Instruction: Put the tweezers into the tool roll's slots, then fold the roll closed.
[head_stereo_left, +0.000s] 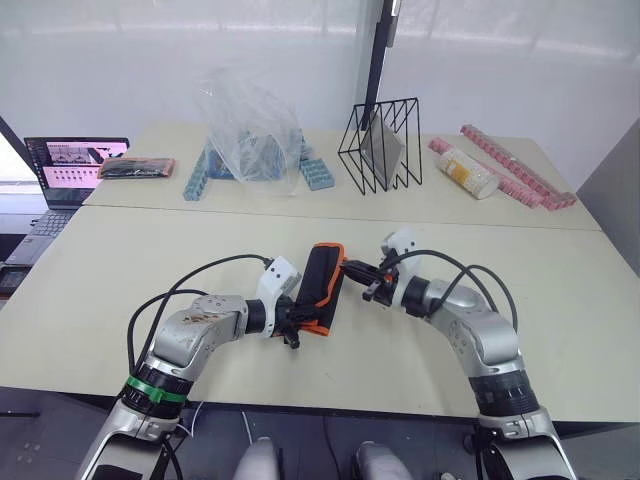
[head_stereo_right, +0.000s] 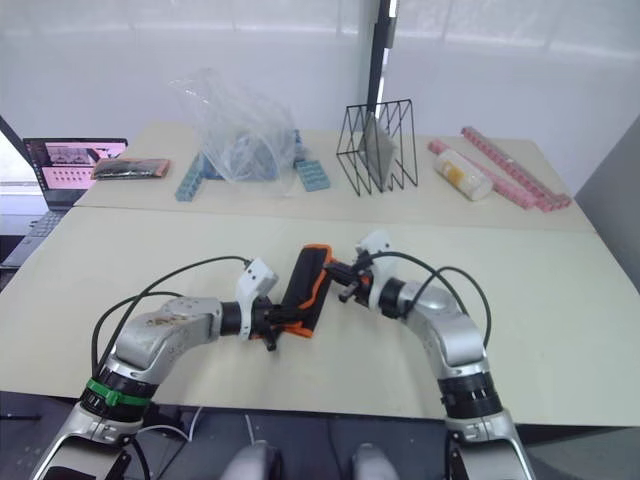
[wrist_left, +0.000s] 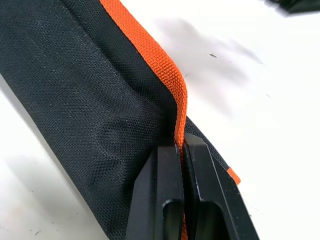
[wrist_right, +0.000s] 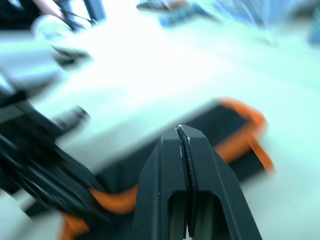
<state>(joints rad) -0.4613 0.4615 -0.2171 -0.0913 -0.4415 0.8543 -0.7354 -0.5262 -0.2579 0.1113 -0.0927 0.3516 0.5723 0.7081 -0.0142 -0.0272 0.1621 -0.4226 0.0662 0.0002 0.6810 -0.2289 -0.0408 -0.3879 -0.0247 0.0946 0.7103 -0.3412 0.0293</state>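
Fingers of the left gripper (wrist_left: 181, 150) are pinched tight on the orange edging of the tool roll (head_stereo_left: 323, 288), with the strip of webbing caught between them and the black fabric bunched against their tips. The right gripper (wrist_right: 185, 137) has its fingers pressed together with nothing visible between them; it hangs just beside the roll's far end, at about 2 o'clock from it, and whether it touches the fabric I cannot tell.

The roll lies folded into a narrow bundle on the near part of the surface (head_stereo_left: 120, 260), between the two grippers, its long side running from 6 o'clock to 12 o'clock. No tweezers are visible, so presumably they sit inside the slots, though that is hidden.

The main risk, as I judge it, is the fold springing open: the left gripper grips only the thin edging, so a pull across the surface could slide the webbing out or drag the whole bundle. If the roll tips or opens, tweezers could slip from their pockets. The right gripper, so close, could also nudge the far end out of line.
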